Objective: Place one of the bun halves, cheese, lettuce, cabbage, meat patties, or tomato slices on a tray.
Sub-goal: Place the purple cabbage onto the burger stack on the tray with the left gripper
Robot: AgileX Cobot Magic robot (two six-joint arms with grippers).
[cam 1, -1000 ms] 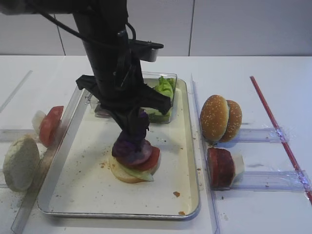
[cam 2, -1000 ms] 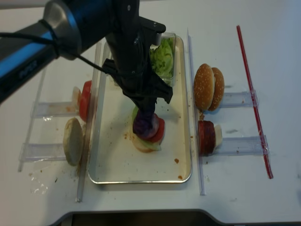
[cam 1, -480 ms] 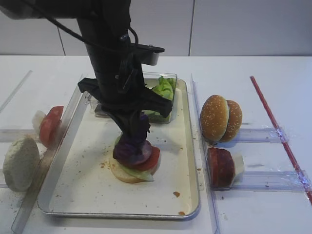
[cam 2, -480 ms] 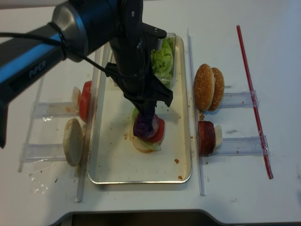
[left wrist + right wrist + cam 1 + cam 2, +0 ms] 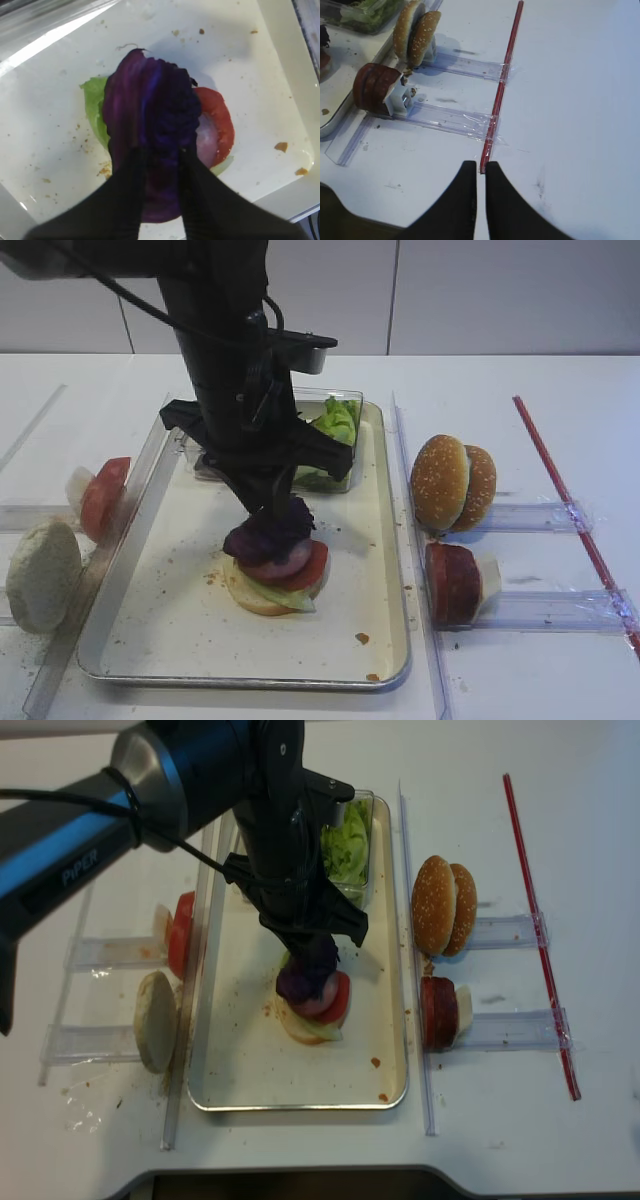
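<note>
Cabbage (image 5: 150, 115) sits on the burger stack mid-tray (image 5: 380, 660), directly under the left gripper (image 5: 157, 165). Jaws slightly parted astride its near end; grip or release, can't tell. Leaf's long axis runs along the fingers. Right gripper (image 5: 481, 172) shut, far right.

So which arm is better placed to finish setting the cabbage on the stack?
Left. Its end effector is directly over the cabbage on the stack in the tray. The right end effector is shut, off by the red strip.
</note>
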